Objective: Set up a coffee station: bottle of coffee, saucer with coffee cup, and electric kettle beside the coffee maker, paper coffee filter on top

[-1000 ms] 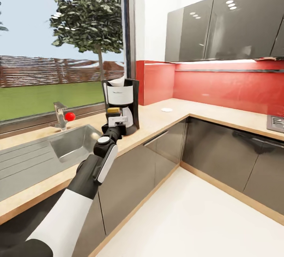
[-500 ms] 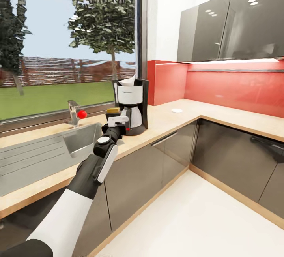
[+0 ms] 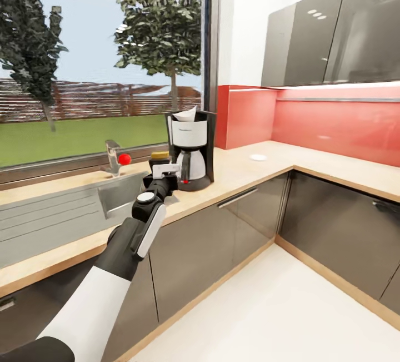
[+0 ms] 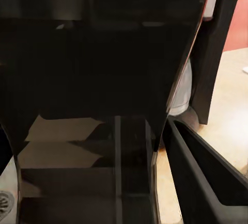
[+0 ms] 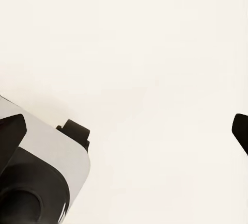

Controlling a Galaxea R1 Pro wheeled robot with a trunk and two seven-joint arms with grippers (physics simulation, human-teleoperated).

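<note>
The black-and-white coffee maker [image 3: 191,150] stands on the wooden countertop [image 3: 239,172] by the window, with a white paper filter [image 3: 185,113] sticking up from its top. My left gripper [image 3: 162,172] reaches out just left of the machine, shut on the bottle of coffee [image 3: 159,157], a dark jar with a yellow lid. In the left wrist view the dark jar [image 4: 103,79] sits between the fingers [image 4: 206,175], with the coffee maker [image 4: 217,59] close beside it. A small white saucer [image 3: 258,157] lies farther along the counter. My right gripper [image 5: 126,131] hangs open over pale floor.
A steel sink [image 3: 50,214] with a faucet [image 3: 114,155] and red knob [image 3: 124,158] lies left of the arm. Dark cabinets [image 3: 222,228] run under the L-shaped counter, with wall cabinets [image 3: 333,34] above a red backsplash. White floor [image 3: 266,306] lies on the right.
The camera has turned left, so the whole scene has slid right in the picture. My left gripper with the bottle now sits a little farther left of the coffee maker.
</note>
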